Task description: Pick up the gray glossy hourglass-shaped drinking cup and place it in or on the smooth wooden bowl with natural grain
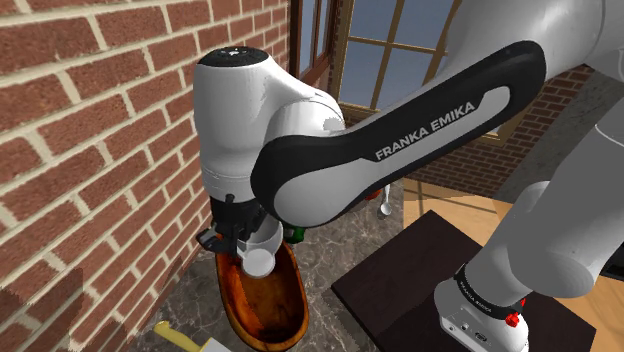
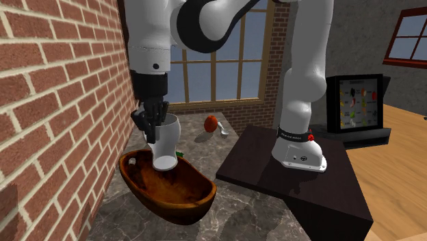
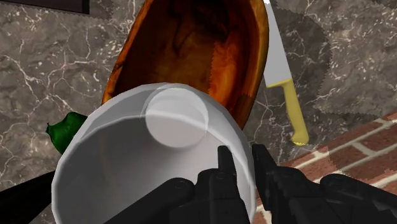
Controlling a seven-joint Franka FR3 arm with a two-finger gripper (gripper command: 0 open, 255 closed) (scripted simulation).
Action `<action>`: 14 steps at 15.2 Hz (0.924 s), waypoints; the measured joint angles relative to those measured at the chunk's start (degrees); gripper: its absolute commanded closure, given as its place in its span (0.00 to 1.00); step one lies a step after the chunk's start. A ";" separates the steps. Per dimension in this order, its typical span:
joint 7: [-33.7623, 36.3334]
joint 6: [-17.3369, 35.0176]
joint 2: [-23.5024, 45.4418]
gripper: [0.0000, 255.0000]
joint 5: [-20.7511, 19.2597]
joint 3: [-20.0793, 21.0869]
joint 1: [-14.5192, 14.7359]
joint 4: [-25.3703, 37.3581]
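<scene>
The pale grey glossy cup (image 2: pixel 164 142) with a narrow waist hangs upright over one end of the brown wooden bowl (image 2: pixel 179 205). Its base is level with the bowl's rim. My black gripper (image 2: pixel 152 120) is shut on the cup's rim wall, one finger inside and one outside. Looking down the hand, the fingers (image 3: pixel 224 164) pinch the cup (image 3: pixel 146 165) at its edge, and the bowl (image 3: pixel 242 76) lies right beneath. From the shoulder camera, the cup (image 1: pixel 258 260) shows under the gripper (image 1: pixel 232 238) above the bowl (image 1: pixel 268 305).
A brick wall (image 2: pixel 61 103) runs close beside the bowl. A knife with a yellow handle (image 3: pixel 294 114) lies between bowl and wall. A green item (image 3: pixel 65 130) sits by the bowl's other side, a reddish object (image 2: pixel 211 123) farther back. The dark stand (image 2: pixel 294 181) borders the marble counter.
</scene>
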 measured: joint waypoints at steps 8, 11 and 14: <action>0.13 0.23 0.27 0.00 -0.23 -0.01 0.01 0.02; 0.12 0.23 0.27 0.00 -0.23 -0.01 0.01 0.03; -0.73 -1.80 -1.05 0.00 0.82 -0.13 -0.21 1.06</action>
